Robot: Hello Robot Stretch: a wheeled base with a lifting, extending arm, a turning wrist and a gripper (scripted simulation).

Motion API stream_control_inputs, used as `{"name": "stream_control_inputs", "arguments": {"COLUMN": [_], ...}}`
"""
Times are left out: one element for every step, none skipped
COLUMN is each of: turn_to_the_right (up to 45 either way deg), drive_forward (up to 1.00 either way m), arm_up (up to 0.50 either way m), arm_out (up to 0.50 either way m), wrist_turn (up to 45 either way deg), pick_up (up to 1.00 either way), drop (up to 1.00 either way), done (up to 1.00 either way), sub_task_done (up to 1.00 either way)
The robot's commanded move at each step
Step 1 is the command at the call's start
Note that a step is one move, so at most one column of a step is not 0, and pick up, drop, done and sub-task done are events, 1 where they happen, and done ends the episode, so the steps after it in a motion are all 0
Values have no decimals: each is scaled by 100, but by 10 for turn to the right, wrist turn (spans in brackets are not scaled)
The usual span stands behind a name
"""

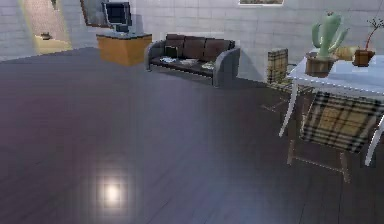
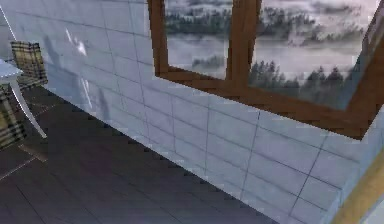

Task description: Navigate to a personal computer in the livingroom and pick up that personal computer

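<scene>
Dark plank floor (image 1: 150, 140) stretches ahead in the forward view, with a spot of light glinting near the bottom edge. At the forward view's right, a plaid folding chair (image 1: 335, 122) is drawn up to a white worktop (image 1: 345, 80) carrying a potted cactus (image 1: 324, 45) and a second potted plant (image 1: 366, 48); another plaid chair (image 1: 277, 66) stands just beyond, against the pale tiled wall.

Farther back, a dark grey sofa (image 1: 192, 55) sits along that wall. A flat thing (image 1: 170, 61), dark and pale, lies on its left seat cushion; it may be the personal computer, but its shape is too small to tell. Left of the sofa, an orange-brown cabinet (image 1: 124, 48) bears a dark screen (image 1: 117, 14), and a lit doorway (image 1: 45, 25) opens at the far left.

In the arm side view, a plaid chair (image 2: 28, 60) and a corner of the white worktop (image 2: 5, 70) stand at the left edge, before a tiled wall (image 2: 190, 130) with a wood-framed window (image 2: 240, 45) looking onto misty trees.

Whether the jaws are apart, together or clamped on something cannot be told, nor how the sofa's flat thing lies relative to them.
</scene>
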Motion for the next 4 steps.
{"name": "stream_control_inputs", "arguments": {"turn_to_the_right": [0,0,-30,0], "drive_forward": [100,100,0,100], "arm_up": [0,0,0,0], "arm_out": [0,0,0,0], "wrist_turn": [0,0,0,0], "pick_up": [0,0,0,0], "drop": [0,0,0,0], "done": [0,0,0,0], "sub_task_done": [0,0,0,0]}}
